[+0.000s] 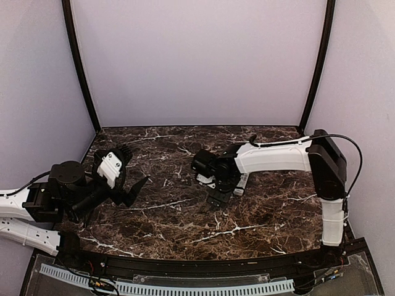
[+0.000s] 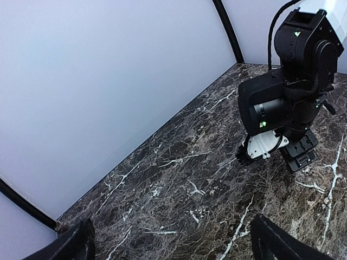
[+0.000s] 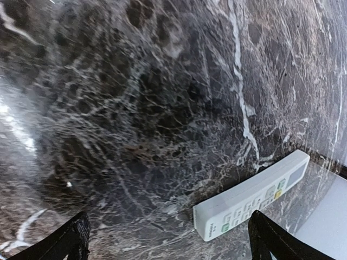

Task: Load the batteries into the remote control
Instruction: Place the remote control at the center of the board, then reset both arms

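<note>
Remote control [image 3: 255, 197]: flat on the dark marble desk [image 3: 135, 108].
Right gripper [image 3: 168, 230]: jaws wide, empty, beside the remote control.
Left gripper [image 2: 172, 233]: jaws wide, empty, well apart from it.
Walls [image 1: 197, 61]: pale.

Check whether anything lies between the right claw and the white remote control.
Nothing visible does: the open right claw hangs over bare dark marble tabletop, the slim white plastic remote control uncovered beside it.

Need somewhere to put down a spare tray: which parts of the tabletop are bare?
Bare marble runs along the back wall, between the left gripper and right gripper, and across the near right of the table. It is crowded only around the right gripper, where the remote control lies beside it.
</note>
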`<state>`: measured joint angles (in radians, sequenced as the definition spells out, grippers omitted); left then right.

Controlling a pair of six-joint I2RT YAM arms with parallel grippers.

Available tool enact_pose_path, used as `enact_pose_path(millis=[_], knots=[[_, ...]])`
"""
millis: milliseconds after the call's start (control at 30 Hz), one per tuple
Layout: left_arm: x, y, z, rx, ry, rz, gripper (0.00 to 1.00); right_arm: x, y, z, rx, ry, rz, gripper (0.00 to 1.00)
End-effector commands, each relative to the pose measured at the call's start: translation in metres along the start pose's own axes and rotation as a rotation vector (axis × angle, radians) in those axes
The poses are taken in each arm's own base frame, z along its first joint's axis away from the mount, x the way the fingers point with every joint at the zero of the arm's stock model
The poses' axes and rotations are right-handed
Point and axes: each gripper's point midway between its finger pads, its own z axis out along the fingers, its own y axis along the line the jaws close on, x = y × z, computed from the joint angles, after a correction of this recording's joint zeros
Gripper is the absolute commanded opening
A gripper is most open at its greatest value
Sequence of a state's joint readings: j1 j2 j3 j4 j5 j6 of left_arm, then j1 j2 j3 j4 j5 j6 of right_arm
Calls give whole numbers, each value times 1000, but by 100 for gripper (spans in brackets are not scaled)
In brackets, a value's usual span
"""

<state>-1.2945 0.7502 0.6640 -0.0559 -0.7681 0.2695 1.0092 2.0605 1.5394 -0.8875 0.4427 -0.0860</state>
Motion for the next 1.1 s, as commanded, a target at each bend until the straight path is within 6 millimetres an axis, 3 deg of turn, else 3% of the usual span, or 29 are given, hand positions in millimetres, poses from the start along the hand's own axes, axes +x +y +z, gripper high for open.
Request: enact_pose_path(millis=[0, 100, 300, 467, 567, 700, 867, 967, 1000, 1033, 1067], knots=[[7, 2, -1, -9, 14, 12, 99, -30, 2, -42, -166, -208, 89, 99], [6, 3, -2, -7, 11, 9, 99, -34, -10, -55, -239, -269, 173, 99], [9, 1, -1, 0, 21, 13, 99, -24, -62, -66, -288, -316, 409, 99], [8, 4, -1, -9, 22, -26, 99, 4, -124, -66, -303, -388, 704, 99], [19, 14, 3, -32, 66, -131, 99, 35, -168, -70, -323, -509, 910, 99], [49, 40, 12, -119, 187, -311, 99, 101, -220, -68, -332, -646, 1191, 99], [89, 70, 28, -236, 348, -480, 99, 173, -245, -50, -245, -679, 1384, 99], [109, 95, 34, -339, 400, -595, 99, 199, -248, -46, -148, -681, 1411, 99], [117, 94, 38, -334, 423, -622, 99, 204, -248, -46, -123, -684, 1410, 99], [125, 107, 40, -382, 423, -683, 99, 209, -248, -46, -98, -685, 1409, 99], [135, 105, 44, -362, 442, -722, 99, 213, -248, -45, -76, -685, 1408, 99]])
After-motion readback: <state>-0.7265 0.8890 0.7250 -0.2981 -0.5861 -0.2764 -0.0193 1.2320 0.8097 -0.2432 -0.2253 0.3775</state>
